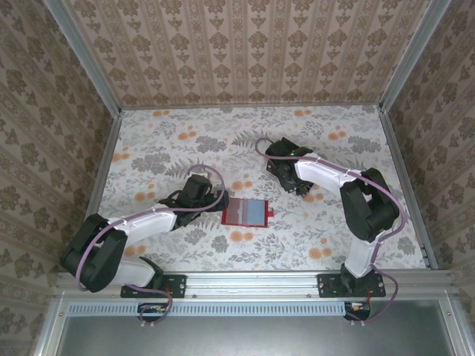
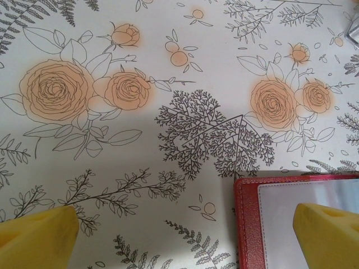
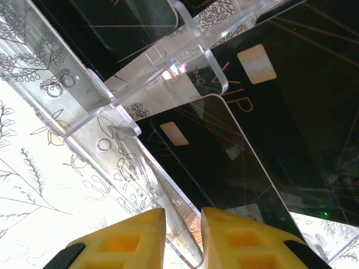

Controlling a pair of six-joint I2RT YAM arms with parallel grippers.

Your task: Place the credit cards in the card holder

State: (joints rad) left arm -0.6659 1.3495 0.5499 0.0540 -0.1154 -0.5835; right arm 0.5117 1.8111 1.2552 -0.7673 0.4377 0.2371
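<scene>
Beyond the card holder (image 1: 245,213) and to its right, the credit cards (image 3: 291,106) lean in a clear rack (image 3: 84,106), black faces with pale chips and gold lettering. We see the right gripper (image 3: 183,218) down among them, its jaws still part open at the edge of the front card (image 3: 224,162). A clear slat of the rack runs close by that edge, so we cannot tell how clean the bite will be. The card holder itself lies opened flat on the flowered surface (image 1: 185,141), greyish-blue inner face up, clasp tab on its right edge, with no card on it that we can see. At its left edge the left gripper (image 2: 180,240) hovers with jaws released wide, one finger over the inner face, the other over bare surface beside it.

We judge the step in hand to be the pick of a card. Once the jaws have closed, the next move calls for a straight lift clear of the rack without dragging the slat or neighbouring cards. Then comes a carry to the card holder, where the left jaws may need to pin it against skidding.
</scene>
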